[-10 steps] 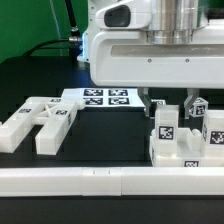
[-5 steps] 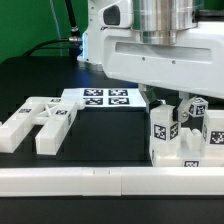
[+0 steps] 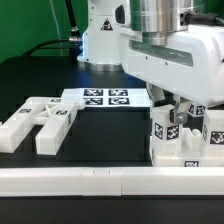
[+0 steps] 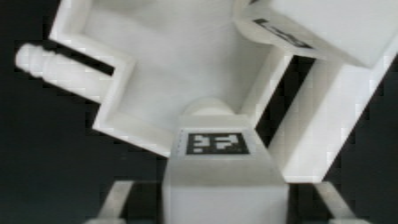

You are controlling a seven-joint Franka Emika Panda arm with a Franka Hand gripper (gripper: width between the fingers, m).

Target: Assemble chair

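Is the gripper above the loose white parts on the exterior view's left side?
No, the gripper hangs at the exterior view's right, shut on a tagged white part; the loose chair parts lie apart at the left.

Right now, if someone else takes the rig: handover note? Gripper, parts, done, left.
The gripper is shut, apparently on a tagged upright piece of the chair. The exterior view hides the contact.
Parts: the partial chair block stands at the exterior view's right, behind the front rail. The forked piece lies loose at that view's left, beside the marker board.
Done: several tagged pieces stand together on the right.
Left: probably finish seating the gripped piece, then add the forked piece.
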